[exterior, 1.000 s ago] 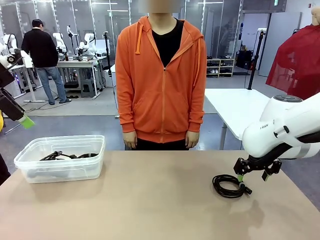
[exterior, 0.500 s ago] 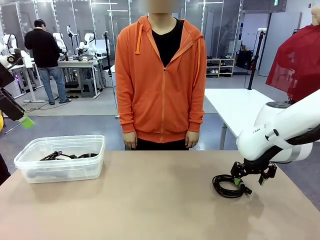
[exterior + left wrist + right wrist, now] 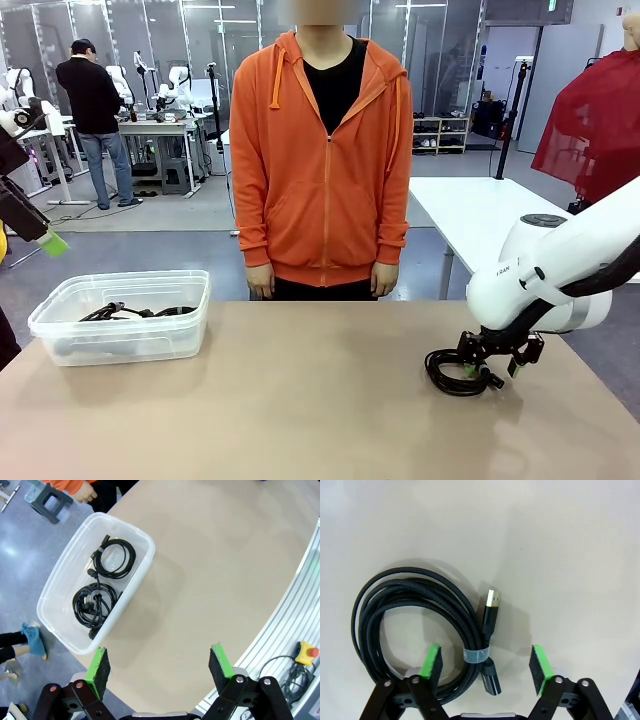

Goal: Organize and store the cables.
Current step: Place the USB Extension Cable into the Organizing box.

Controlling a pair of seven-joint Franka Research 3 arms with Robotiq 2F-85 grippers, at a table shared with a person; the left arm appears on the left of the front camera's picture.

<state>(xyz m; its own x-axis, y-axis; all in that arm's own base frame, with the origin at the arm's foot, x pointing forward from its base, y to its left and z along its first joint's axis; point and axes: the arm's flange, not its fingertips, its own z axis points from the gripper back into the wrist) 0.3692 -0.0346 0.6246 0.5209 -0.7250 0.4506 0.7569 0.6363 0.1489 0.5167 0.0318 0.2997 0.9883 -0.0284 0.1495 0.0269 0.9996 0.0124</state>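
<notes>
One coiled black cable (image 3: 450, 368) lies on the table at the right, bound by a small pale tie, its gold USB plug (image 3: 492, 600) pointing up in the right wrist view. My right gripper (image 3: 488, 362) is down at that coil (image 3: 405, 597), closing, with its green pads either side of the tied section. Two more coiled cables (image 3: 116, 557) (image 3: 94, 605) lie in the clear plastic bin (image 3: 145, 535) at the table's left (image 3: 120, 335). My left gripper (image 3: 160, 670) is open and holds nothing, high over the table's near left edge.
A person in an orange hoodie (image 3: 325, 160) stands at the far side with hands down. The tan tabletop (image 3: 300, 400) stretches between bin and coil. A red emergency button (image 3: 306, 652) and loose wiring sit below the table's edge.
My right gripper has dropped and shifted slightly left onto the coil on the table. The left arm, the bin and the person have stayed still.
</notes>
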